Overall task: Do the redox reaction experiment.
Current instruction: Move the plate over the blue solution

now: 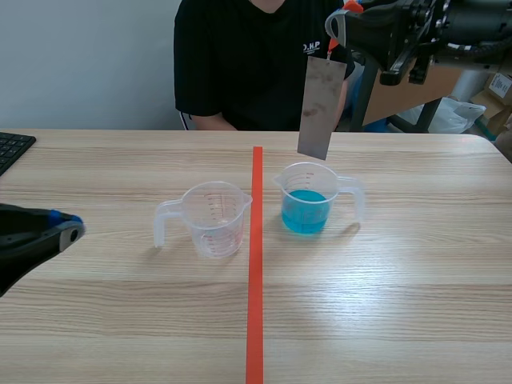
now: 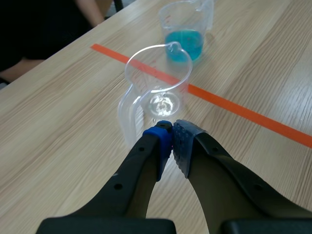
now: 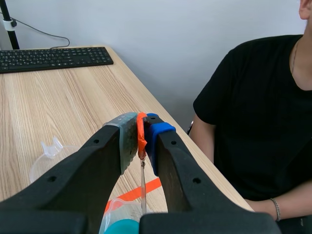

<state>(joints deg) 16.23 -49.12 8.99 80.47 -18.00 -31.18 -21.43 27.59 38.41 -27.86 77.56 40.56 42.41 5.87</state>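
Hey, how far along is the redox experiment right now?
Done: the beaker of blue solution stands ready, and the right gripper is shut on the orange tab of the metal strip. In hand: the strip hangs just above that beaker, not yet dipped. Remaining: lowering it into the liquid. The left gripper is shut near the empty beaker.

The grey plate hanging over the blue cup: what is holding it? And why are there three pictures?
A robot with two black arms. One picture looks across the table from between the arms; the other two come from a camera on each wrist. The right tool pinches an orange tab, and the grey metal plate hangs from it above the cup of blue liquid. The left tool is shut on nothing, with an empty clear cup ahead of it. Both cups stand on the wooden table. A person sits across it.
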